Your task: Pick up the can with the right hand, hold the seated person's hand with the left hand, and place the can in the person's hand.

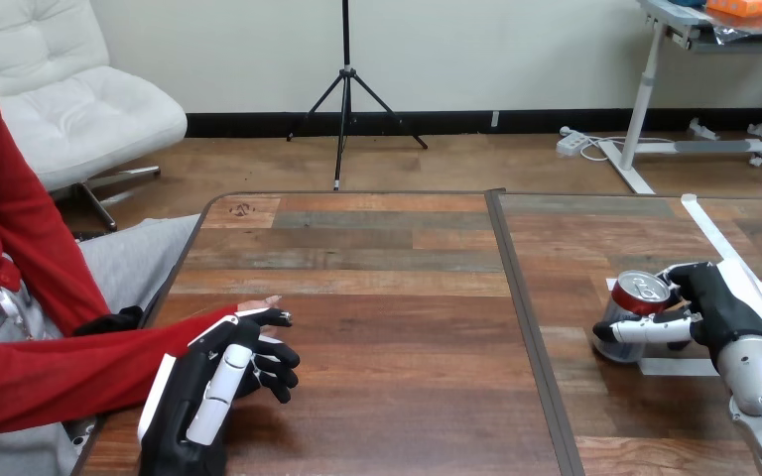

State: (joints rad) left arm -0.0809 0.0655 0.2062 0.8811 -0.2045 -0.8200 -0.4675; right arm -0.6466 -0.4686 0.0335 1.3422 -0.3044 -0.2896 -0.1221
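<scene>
**Now: can upright in the right hand's grip, well apart from the person's hand**

From my station I see the can [638, 295] on the right half of the table [387, 258], nearer the table's seam than its right edge. It stands upright, with its long axis vertical. Its red-rimmed top faces up and its silver body runs down toward the wood. I cannot tell whether its base rests on the table or sits just above it.

The right hand [714, 302] comes in from the view's right edge and sits just to the right of the can, closed round it. Its fingers [655, 330] wrap across the near side of the body, below the rim, and more of them reach round the far side by the top. The can is held between the two, with its top above the near fingers. A white tape strip [729, 243] runs along the table beyond the hand.

Over on the left half, near the table's left edge, the left hand [208, 387] reaches up from the bottom of the view. It lies against the person's hand [258, 303], which comes in from the left on a red sleeve [79, 362]. The person's fingertips show just past the top of my left hand. The two hands are touching, with mine on the near side and partly over theirs. I cannot tell whether my left hand actually grips theirs.

The seam between the two tabletops lies between the can and the person's hand.
</scene>
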